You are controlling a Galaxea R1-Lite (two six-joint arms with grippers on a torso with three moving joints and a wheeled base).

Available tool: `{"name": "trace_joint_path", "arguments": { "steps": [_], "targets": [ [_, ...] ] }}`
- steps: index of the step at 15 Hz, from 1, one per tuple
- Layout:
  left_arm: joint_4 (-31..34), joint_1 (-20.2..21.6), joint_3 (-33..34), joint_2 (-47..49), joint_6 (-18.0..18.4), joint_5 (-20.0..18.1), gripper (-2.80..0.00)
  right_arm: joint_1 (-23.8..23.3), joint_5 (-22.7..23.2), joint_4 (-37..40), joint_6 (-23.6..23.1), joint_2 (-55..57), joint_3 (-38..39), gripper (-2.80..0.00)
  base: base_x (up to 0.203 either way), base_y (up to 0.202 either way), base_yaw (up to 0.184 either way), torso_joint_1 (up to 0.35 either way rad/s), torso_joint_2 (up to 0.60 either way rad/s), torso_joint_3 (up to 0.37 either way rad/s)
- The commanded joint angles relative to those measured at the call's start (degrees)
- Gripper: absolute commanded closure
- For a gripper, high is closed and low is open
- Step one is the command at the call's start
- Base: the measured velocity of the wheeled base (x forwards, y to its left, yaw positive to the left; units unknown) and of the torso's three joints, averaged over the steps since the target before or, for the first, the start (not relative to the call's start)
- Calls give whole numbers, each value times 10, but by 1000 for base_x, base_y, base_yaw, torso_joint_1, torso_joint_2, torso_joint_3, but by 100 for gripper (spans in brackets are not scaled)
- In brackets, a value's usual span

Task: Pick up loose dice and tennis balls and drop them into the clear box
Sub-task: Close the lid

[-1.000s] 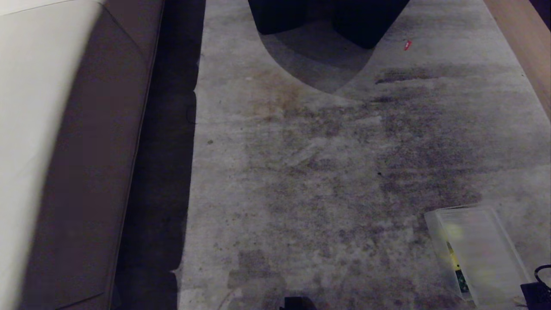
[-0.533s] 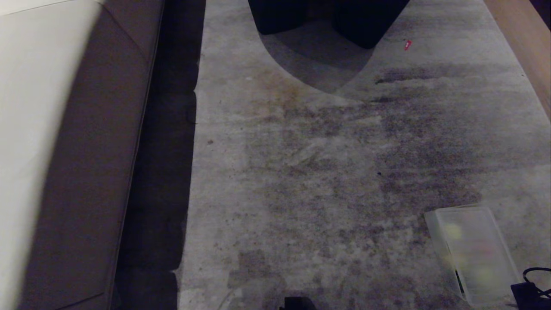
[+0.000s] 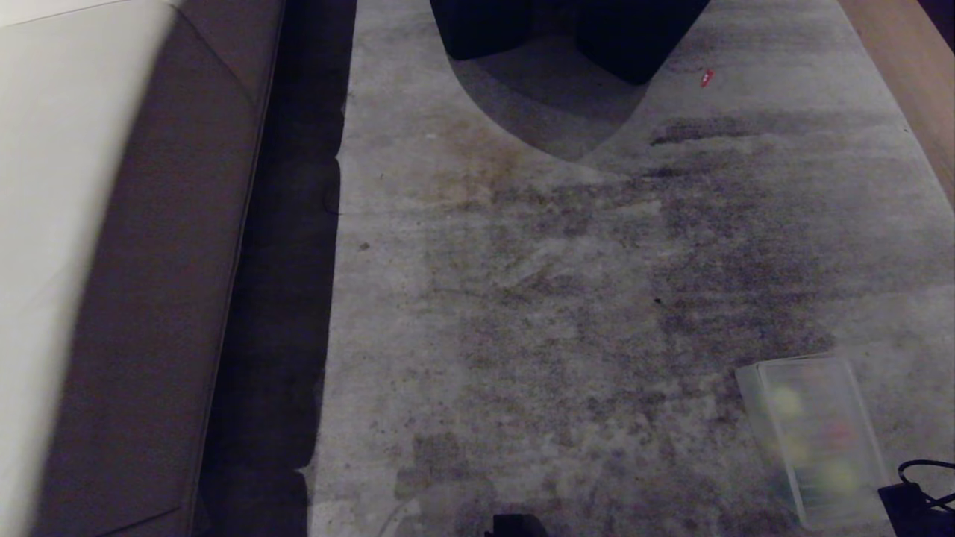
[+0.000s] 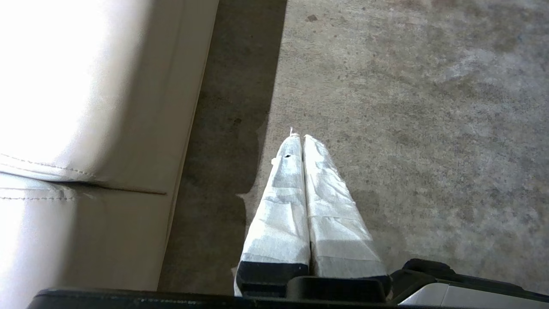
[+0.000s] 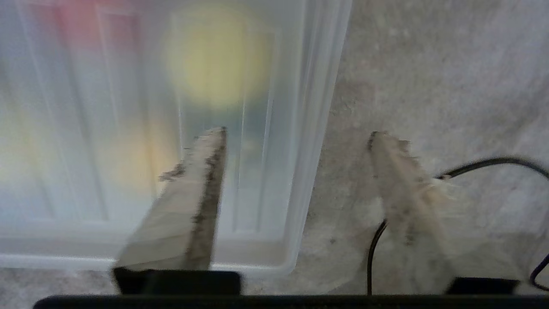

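Across most of the head view lies the grey, stained carpet [image 3: 567, 298], dark mottled patches running through its middle and lower right. Down the left side of the frame runs the pale sofa [image 3: 67, 224], its brown flank dropping into a strip of deep shadow along the carpet's edge. At the top centre sit two dark blocky shapes [image 3: 567, 30], too dim to name, and a wooden edge [image 3: 906, 82] slants down the upper right corner. Low in the right corner rests the clear box [image 3: 813, 440] flat on the carpet, blurred yellow and reddish blobs glowing through it; which are dice and which are tennis balls cannot be told from here. In the right wrist view the box [image 5: 300, 128] fills the upper left, a round yellow blur [image 5: 216, 60] and a red patch [image 5: 81, 21] showing inside. The right gripper [image 5: 296, 137] hangs over the box's near corner, fingers spread wide with nothing between them, one finger in front of the box wall, the other over bare carpet beside a thin black cable [image 5: 480, 165]. In the left wrist view the left gripper [image 4: 302, 139] sits parked above the carpet just beside the sofa [image 4: 85, 107], its white-wrapped fingers pressed together, empty. A tiny red scrap [image 3: 706, 77] lies upper right in the head view.
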Motion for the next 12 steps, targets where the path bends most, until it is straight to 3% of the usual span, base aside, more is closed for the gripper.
{"name": "trace_joint_path", "arguments": {
  "steps": [1, 4, 5, 6, 10, 12],
  "targets": [
    [0, 0, 1, 1, -1, 1, 0, 1, 9, -3, -11, -46, 19, -280, 0, 0, 0, 0, 0, 0],
    [0, 0, 1, 1, -1, 1, 0, 0, 111, 2, -29, -104, 63, -280, 0, 0, 0, 0, 0, 0],
    [0, 0, 1, 1, -1, 1, 0, 6, 123, 3, -32, -108, 69, -280, 0, 0, 0, 0, 0, 0],
    [0, 0, 1, 1, -1, 1, 0, 17, 125, 3, -36, -108, 69, 0, 0, 0, 0, 0, 0, 0],
    [0, 0, 1, 1, -1, 1, 0, 72, 123, 6, -109, -94, 62, 0, 0, 0, 0, 0, 0, 0],
    [0, 0, 1, 1, -1, 1, 0, 98, 123, 11, -122, -93, 53, 0, 0, 0, 0, 0, 0, 0]
  ]
}}
